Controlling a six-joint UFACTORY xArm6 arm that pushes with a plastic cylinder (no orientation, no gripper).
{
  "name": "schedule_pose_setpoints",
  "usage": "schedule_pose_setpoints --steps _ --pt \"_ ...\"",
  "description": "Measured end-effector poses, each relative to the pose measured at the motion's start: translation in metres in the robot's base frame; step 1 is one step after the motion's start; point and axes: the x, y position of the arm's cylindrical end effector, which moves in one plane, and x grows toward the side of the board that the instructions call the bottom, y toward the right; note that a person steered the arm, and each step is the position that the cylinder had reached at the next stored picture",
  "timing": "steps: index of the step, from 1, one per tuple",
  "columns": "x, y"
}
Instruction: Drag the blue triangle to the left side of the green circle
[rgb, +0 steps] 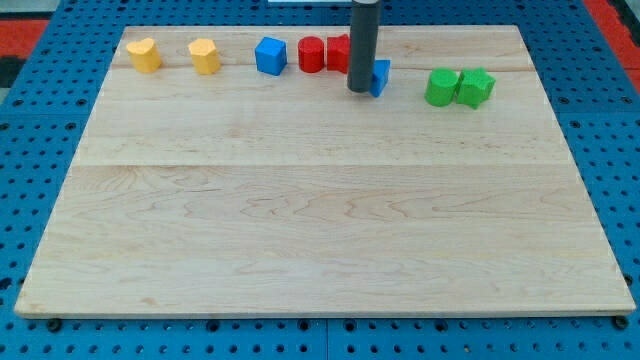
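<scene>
Just right of my tip (360, 89), touching it, the blue triangle (380, 77) is sitting; nothing is gripped. Further right the green circle (441, 87) is waiting; overpushing risks knocking it into the green star (476, 87)

Blue triangle (380, 76) near green circle (441, 87)
Triangle partly hidden behind rod, lies left of circle, apart; both near board's top edge
</scene>
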Motion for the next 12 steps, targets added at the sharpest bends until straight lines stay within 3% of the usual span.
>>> schedule_pose_setpoints --steps 2,5,8,10,11,12 --pt "-0.022 -0.004" --pt "-0.018 0.037" --pt "0.012 0.038" --pt "0.055 0.078" --pt "0.071 0.077" --pt "0.052 0.035"
